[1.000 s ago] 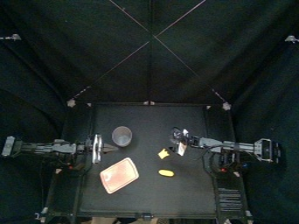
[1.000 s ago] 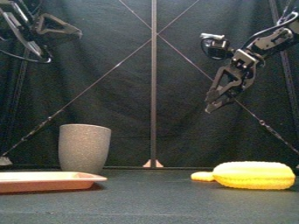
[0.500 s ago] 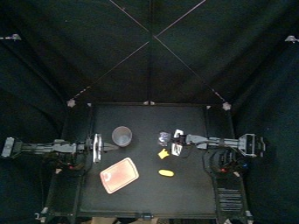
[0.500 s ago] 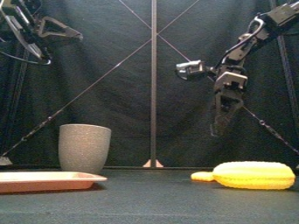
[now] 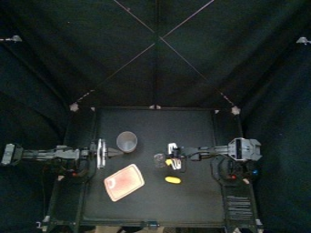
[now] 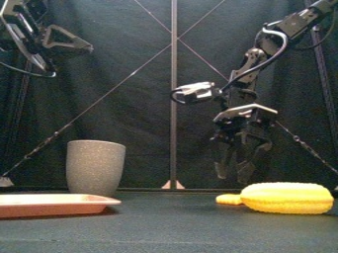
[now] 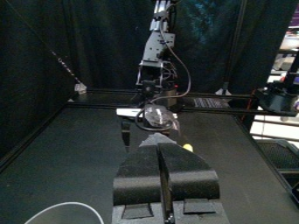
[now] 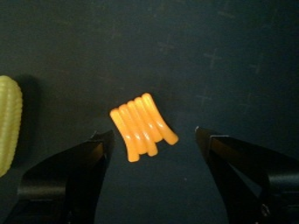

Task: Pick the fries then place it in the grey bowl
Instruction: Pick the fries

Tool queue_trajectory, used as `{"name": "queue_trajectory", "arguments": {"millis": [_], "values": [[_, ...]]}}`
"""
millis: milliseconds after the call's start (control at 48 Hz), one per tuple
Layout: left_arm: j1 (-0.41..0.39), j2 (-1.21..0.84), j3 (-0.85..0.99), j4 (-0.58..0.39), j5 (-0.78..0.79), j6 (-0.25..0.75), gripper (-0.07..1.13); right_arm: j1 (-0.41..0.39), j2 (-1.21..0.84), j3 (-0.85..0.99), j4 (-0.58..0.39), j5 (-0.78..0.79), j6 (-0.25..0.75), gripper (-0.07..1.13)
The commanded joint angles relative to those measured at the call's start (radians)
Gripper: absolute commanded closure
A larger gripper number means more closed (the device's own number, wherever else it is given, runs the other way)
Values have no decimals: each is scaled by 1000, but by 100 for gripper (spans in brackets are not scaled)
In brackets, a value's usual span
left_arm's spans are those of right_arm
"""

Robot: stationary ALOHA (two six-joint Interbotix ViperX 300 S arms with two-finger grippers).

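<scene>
The right hand [image 8: 153, 134] hangs spread wide and empty above the fries [image 8: 142, 129], jaws straddling them for a grasp; the left hand [image 7: 163, 147] rests aside, jaws together.

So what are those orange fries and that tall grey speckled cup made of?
The orange ridged fries look like moulded plastic or rubber: strips fused into one smooth piece. The tall grey speckled cup looks like matte ceramic or stone-effect plastic, going by its dull speckled wall.

Right claw [image 6: 242, 166] swung leftward, dropped lower, now points straight down over fries [image 8: 142, 129].
</scene>
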Motion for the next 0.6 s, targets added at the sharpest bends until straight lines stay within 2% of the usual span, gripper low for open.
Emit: {"name": "queue_trajectory", "arguments": {"millis": [21,438,604], "values": [[2,5,-11,-2,-3,0,107,-2,2,-18,18,-5,-9,0],[8,3,-20,0,-5,3,107,-18,66,-12,32,-35,-14,1],[8,3,-21,-2,-6,2,107,-34,78,-9,71,-35,-12,1]]}}
